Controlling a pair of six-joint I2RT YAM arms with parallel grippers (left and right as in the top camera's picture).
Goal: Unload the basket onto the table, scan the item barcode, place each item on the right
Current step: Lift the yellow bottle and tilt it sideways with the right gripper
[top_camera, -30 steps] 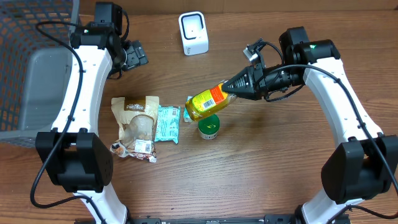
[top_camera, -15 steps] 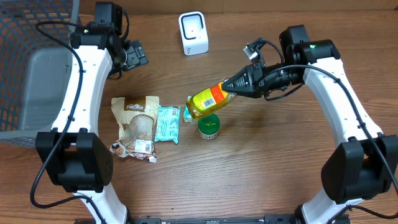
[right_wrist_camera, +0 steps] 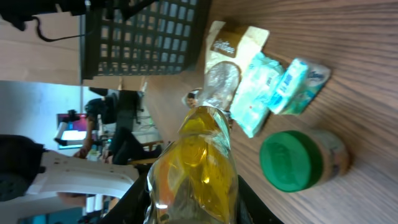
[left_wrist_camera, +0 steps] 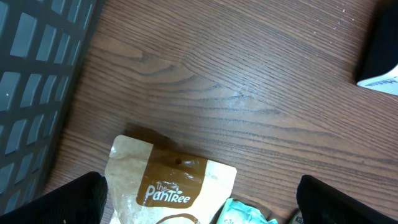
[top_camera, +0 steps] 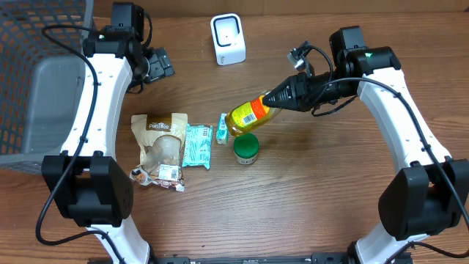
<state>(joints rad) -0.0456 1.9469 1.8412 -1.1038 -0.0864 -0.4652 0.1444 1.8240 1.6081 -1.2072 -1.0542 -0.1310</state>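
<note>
The right gripper [top_camera: 277, 97] is closed on the neck end of a bottle [top_camera: 248, 116] of yellow liquid, its fingers narrow around it. The bottle lies tilted, its base pointing toward the left arm's side of the table [top_camera: 308, 205] and its red and yellow label turned up to the overhead camera. From the right wrist, the bottle [right_wrist_camera: 195, 163] fills the lower middle of the view, with the other goods beyond it.

Just beside the bottle's base stands a jar [top_camera: 246, 149] with a green lid. Beside that lie a small teal pack [top_camera: 223, 128], a larger teal packet [top_camera: 196, 145] and a brown pouch [top_camera: 163, 141], all in a row on the wood. The white scanner [top_camera: 228, 39] stands near the far edge of the table, well apart from the bottle.

The left gripper [top_camera: 161, 64] hangs near the far left, holding nothing, its fingers [left_wrist_camera: 71, 200] spread wide at the lower corners of its own view, over the top of the pouch. A grey plastic basket [top_camera: 37, 44] sits at the left edge
</note>
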